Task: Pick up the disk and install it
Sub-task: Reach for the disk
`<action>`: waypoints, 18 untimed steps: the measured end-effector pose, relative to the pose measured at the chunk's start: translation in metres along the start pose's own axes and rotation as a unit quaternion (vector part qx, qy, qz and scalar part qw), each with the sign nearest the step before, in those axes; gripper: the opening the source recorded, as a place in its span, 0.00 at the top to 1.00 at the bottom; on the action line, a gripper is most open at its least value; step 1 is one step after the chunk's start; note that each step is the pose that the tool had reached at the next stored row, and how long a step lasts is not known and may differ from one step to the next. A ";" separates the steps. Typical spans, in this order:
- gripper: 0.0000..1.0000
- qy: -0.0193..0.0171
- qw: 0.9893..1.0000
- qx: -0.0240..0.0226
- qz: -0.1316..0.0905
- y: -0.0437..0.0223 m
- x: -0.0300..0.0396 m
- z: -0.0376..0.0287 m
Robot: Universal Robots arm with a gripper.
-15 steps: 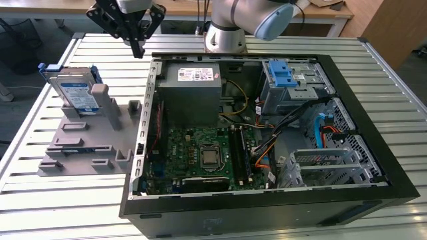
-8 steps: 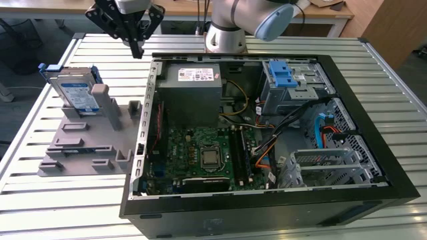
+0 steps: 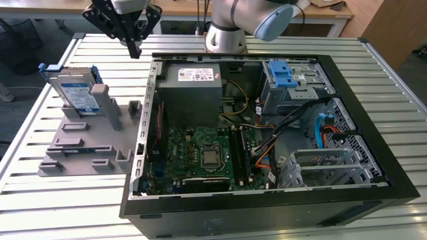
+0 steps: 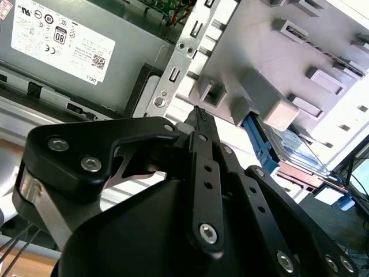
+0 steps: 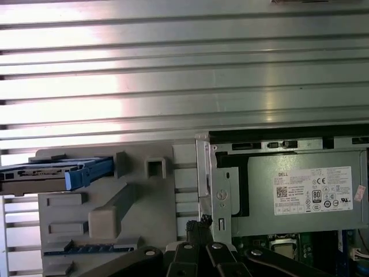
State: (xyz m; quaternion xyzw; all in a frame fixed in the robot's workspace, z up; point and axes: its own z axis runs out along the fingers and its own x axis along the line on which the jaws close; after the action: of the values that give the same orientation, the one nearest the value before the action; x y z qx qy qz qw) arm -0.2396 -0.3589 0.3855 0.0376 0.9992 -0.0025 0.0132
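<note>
The disk (image 3: 73, 91), a silver drive with a white-and-blue label in a blue bracket, stands on edge in the grey holder stand (image 3: 83, 150) at the exterior view's left. It appears edge-on in the first wrist view (image 5: 55, 172) and past the stand in the second wrist view (image 4: 297, 149). My black gripper (image 3: 135, 51) hangs above the table, between the disk and the open computer case (image 3: 267, 200), apart from both. Its fingers are pressed together with nothing held, tips seen in both wrist views (image 4: 199, 115) (image 5: 199, 223).
The case lies open on the slatted metal table (image 3: 100, 55). Inside are the grey power supply (image 3: 193, 92), the green motherboard (image 3: 207, 155) and a metal drive cage with a blue latch (image 3: 283, 75). A wooden desk runs along the back.
</note>
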 end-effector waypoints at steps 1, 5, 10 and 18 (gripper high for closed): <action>0.89 0.000 1.000 0.000 0.000 0.0002 0.0009 0.0000; 0.89 0.000 1.000 0.000 0.000 0.0028 0.0040 0.0002; 0.89 0.000 1.000 0.000 0.000 0.0063 0.0076 0.0003; 0.89 0.000 1.000 0.000 0.000 0.0088 0.0142 0.0004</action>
State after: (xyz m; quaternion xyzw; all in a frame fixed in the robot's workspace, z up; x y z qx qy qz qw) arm -0.2531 -0.3490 0.3847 0.0375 0.9992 -0.0025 0.0132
